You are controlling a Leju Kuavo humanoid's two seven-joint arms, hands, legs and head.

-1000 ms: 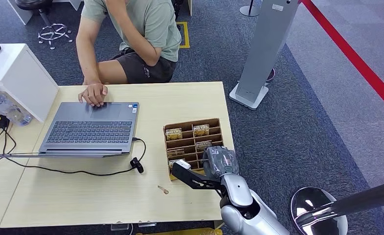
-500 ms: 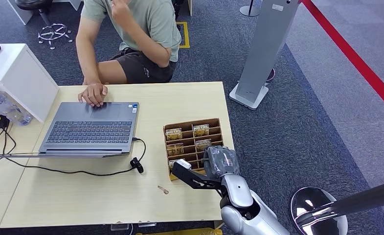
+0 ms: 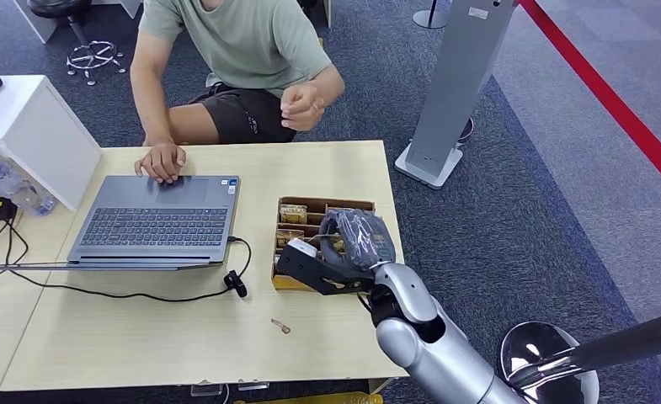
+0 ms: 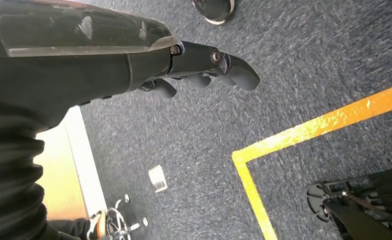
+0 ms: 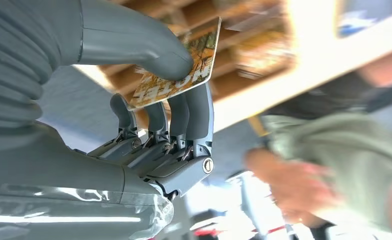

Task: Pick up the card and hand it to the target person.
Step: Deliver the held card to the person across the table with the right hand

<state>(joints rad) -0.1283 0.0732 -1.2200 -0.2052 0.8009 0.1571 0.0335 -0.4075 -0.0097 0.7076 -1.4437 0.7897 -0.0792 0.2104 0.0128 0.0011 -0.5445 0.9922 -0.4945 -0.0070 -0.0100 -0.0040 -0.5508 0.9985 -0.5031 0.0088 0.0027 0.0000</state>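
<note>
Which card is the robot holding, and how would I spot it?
Find the brown card box on the wooden table, right of the laptop. Above it, the right hand pinches an orange patterned card between thumb and fingers. The other cards sit in slots.

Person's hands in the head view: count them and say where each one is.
2. One hand rests on the laptop near its far edge; the other hand is raised in the air beyond the table's far side, toward the card box.

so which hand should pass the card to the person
Right. The right hand already pinches the card above the card box, near the person. The left hand hangs over the floor.
</note>
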